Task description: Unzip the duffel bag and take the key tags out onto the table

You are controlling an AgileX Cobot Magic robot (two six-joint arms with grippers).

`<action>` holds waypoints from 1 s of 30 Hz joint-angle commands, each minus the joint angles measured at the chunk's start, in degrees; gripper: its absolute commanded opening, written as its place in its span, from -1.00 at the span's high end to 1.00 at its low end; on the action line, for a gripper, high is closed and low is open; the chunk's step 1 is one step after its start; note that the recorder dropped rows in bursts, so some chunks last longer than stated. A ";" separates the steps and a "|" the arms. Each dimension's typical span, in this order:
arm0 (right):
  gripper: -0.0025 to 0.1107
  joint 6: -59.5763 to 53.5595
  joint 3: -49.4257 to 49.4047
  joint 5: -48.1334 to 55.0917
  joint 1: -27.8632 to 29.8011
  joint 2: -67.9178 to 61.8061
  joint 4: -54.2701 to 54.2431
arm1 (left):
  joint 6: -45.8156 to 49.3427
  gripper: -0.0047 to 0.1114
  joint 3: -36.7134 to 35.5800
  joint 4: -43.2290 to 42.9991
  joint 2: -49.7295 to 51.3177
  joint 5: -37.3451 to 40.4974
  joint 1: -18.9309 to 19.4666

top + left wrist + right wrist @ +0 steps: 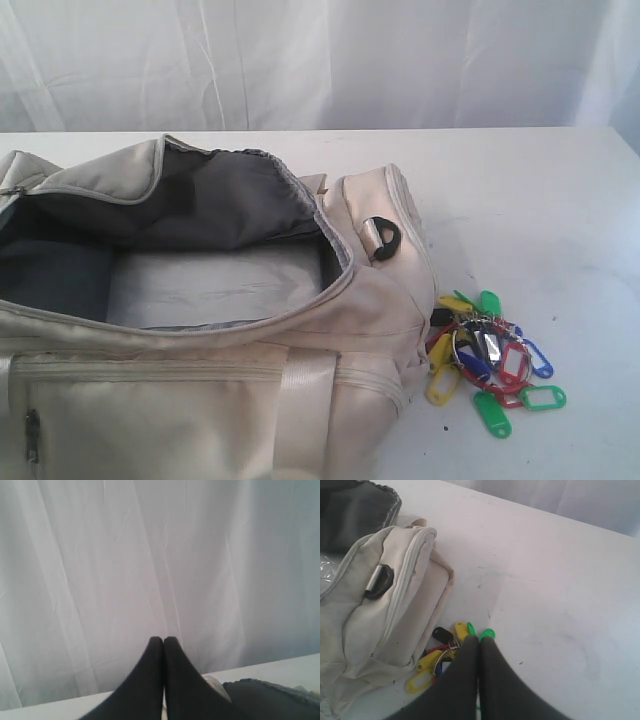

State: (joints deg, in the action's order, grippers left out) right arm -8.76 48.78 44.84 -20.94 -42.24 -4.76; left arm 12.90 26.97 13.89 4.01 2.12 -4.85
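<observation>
So the key tags (490,360) lie on the table (540,200) beside the duffel bag (200,400), right under the right gripper (479,641). It and the left gripper (163,640) are both pinched closed, empty.

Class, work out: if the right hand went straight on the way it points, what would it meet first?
Probably the bare table top, just beyond the key tags; depth is unclear.
</observation>
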 commanded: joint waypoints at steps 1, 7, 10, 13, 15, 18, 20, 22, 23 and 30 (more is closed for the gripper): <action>0.96 0.29 -0.26 0.05 0.48 0.36 0.23 | 0.08 0.92 -0.33 0.24 -3.96 -0.74 0.13; 0.96 0.29 -0.26 0.05 0.48 0.46 0.23 | 0.08 0.92 -0.33 0.24 -4.01 -1.38 0.13; 0.96 0.29 -0.26 0.05 0.48 0.46 0.23 | 0.08 0.92 -0.33 0.24 -4.01 -1.02 0.13; 0.96 0.29 -0.26 0.05 0.48 0.46 0.23 | 0.08 0.92 -0.33 0.24 -4.01 -1.02 0.13; 0.96 0.29 -0.26 0.05 0.48 0.46 0.23 | 0.08 0.92 -1.43 0.24 -4.01 -2.12 0.13; 0.96 0.29 -0.26 0.05 0.48 0.46 0.23 | 0.08 0.92 -6.02 0.24 -4.01 -7.86 0.24; 0.96 0.29 -0.26 0.05 0.48 0.46 0.23 | 0.08 0.92 -10.87 0.13 -4.01 -13.04 0.22; 0.96 0.29 -0.26 0.05 0.48 0.46 0.23 | 0.08 0.92 -16.20 0.13 -4.01 -18.32 0.22; 0.96 0.29 -0.26 0.05 0.48 0.46 0.23 | 0.08 0.92 -19.38 0.13 -4.01 -21.16 0.22; 0.96 0.29 -0.26 -0.11 0.48 0.44 0.23 | 0.36 0.92 -26.97 1.27 -4.01 -1.39 0.22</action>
State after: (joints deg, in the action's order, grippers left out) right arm -8.65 48.78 44.94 -20.94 -42.11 -4.76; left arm 13.02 0.70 14.34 0.27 -11.95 -4.78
